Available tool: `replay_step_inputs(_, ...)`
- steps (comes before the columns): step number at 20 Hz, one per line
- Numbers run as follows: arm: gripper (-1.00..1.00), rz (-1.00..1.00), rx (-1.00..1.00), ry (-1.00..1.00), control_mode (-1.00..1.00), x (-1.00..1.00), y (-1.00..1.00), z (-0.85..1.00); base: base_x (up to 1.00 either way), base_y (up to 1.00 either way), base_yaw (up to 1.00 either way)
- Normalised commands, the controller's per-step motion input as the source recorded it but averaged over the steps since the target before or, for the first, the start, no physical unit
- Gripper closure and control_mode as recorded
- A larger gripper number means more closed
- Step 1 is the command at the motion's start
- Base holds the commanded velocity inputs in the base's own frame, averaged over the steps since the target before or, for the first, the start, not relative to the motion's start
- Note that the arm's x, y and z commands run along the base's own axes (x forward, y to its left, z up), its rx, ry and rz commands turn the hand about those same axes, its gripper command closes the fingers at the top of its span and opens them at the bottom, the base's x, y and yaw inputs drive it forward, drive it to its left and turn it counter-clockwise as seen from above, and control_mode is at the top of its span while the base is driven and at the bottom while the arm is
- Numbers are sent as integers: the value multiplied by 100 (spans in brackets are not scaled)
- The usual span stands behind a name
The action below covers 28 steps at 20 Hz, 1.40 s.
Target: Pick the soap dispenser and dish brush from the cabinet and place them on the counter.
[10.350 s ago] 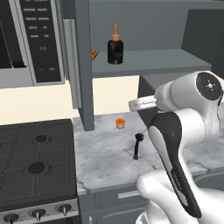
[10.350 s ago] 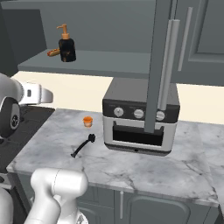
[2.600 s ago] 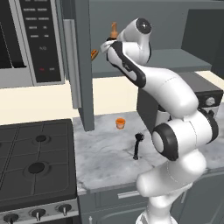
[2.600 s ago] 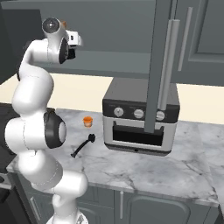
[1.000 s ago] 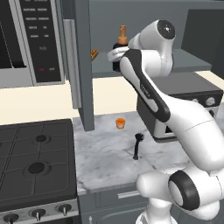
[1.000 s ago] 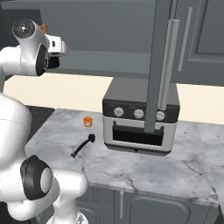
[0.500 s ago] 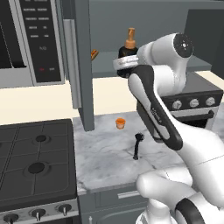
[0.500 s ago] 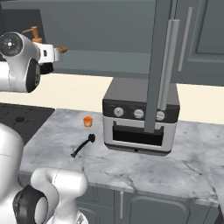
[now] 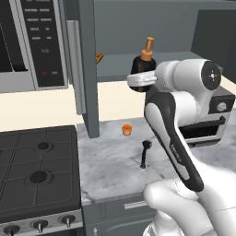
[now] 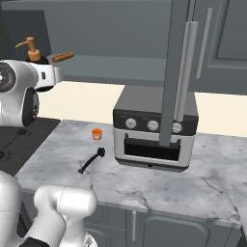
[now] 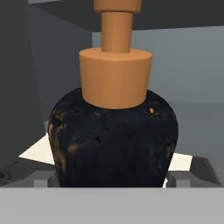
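On the far left hangs the black microwave [image 9: 37,41], with the gas stove [image 9: 37,170] below it at 6 o'clock. Next along is the open cabinet [image 9: 85,69], its door edge-on to the left base camera. A small orange item [image 9: 99,57] lies on its grey shelf; I can't make out what it is.

And here's the action! The soap dispenser [image 9: 139,66] is up at shelf height, upright, out in front of the shelf, with the white hand right against its dark belly. From the hand camera the bottle [image 11: 113,140] sits square in the middle, orange pump at 12 o'clock. The fingers [image 11: 43,178] stand wide, one at each flank of the bottle and clamped on it, and cream wall shows past its base. From the right base camera the pump top [image 10: 33,53] pokes up just above the wrist.

Down on the marble surface [image 9: 110,161] a tiny orange cup [image 9: 126,130] stands near the wall. The dish brush [image 9: 145,154] lies flat at 5 o'clock of the cup, head toward the wall, well apart from the bottle overhead. At 3 o'clock of the brush [image 10: 91,161] sits the toaster oven [image 10: 154,130].
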Motion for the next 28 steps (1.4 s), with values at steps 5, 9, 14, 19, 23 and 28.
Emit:
replay_step_inputs(5, 100, 0, 4, -1, -100, -20, -8, -8, 0, 0, 0)
replay_step_inputs(9, 100, 0, 3, 0, -100, -16, -4, -23, 0, 0, 0)
replay_step_inputs(14, 100, 0, -2, -5, -100, -19, 0, -46, 0, 0, 0)
replay_step_inputs(19, 100, 0, -3, -6, -100, -20, 0, -46, 0, 0, 0)
replay_step_inputs(23, 100, 0, -3, -7, -100, -15, 0, -49, 0, 0, 0)
replay_step_inputs(28, 100, 0, -3, -9, -100, -11, 0, -49, 0, 0, 0)
